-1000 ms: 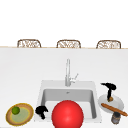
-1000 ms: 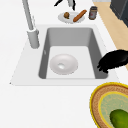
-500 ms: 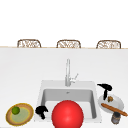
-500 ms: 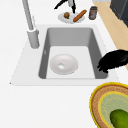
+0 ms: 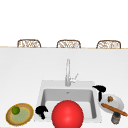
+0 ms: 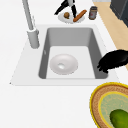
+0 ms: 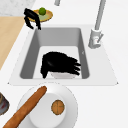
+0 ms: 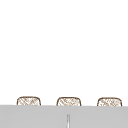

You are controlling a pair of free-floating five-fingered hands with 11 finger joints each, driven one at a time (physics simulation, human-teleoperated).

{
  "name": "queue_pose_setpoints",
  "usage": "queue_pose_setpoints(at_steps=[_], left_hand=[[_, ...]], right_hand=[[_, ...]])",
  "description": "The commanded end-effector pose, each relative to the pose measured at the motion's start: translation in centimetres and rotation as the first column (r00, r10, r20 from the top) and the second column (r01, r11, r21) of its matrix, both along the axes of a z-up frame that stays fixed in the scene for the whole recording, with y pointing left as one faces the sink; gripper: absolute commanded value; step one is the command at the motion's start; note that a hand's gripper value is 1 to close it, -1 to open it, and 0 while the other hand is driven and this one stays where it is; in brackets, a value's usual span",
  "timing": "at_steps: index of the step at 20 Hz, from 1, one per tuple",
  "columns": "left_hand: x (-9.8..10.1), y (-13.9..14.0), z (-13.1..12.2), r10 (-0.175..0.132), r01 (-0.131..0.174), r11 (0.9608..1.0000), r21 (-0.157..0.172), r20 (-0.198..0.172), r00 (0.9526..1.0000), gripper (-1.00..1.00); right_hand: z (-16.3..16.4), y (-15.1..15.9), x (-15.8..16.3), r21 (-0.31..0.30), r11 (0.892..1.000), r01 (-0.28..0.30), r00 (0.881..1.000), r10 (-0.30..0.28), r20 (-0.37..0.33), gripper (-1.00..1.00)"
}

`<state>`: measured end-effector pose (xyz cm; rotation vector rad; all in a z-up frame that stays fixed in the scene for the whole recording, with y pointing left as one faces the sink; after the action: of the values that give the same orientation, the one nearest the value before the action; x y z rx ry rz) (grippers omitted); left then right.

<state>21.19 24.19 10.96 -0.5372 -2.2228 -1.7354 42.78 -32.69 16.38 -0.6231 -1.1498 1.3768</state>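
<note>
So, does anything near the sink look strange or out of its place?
Yes. A big red ball shows at the sink's front edge in the front view. The left side view shows a white bowl in the basin there and no ball.

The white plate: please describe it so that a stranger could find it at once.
Start at the sink; the white plate lies on the counter just right of it, below the right hand. It bears a long baguette and a small brown bun, unlike the woven plate on the left.

Kitchen: white counter with inset sink (image 5: 40, 100) and tall faucet (image 5: 67, 72), plates of food either side, three woven chairs (image 5: 68, 43) along the far edge.
</note>
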Motion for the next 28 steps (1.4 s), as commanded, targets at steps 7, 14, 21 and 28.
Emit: queue_pose_setpoints(at_steps=[7,14,21,28], left_hand=[[0.0,0.0,0.0,0.000,0.000,1.0000,0.000,0.000,1.0000,0.00],[0.0,0.0,0.0,0.000,0.000,1.0000,0.000,0.000,1.0000,0.00],[0.0,0.0,0.0,0.000,0.000,1.0000,0.000,0.000,1.0000,0.00],[0.0,0.0,0.0,0.000,0.000,1.0000,0.000,0.000,1.0000,0.00]], right_hand=[[-0.1,3.3,-0.1,-0.202,0.979,0.013,0.998,0.000,0.060,-1.00],[-0.6,6.1,-0.3,-0.321,0.947,0.020,0.997,0.007,0.083,-1.00],[-2.6,9.5,-1.8,-0.422,0.906,0.019,0.994,0.030,0.109,-1.00],[-3.8,13.6,-3.9,-0.470,0.883,0.008,0.997,0.029,0.071,-1.00]])
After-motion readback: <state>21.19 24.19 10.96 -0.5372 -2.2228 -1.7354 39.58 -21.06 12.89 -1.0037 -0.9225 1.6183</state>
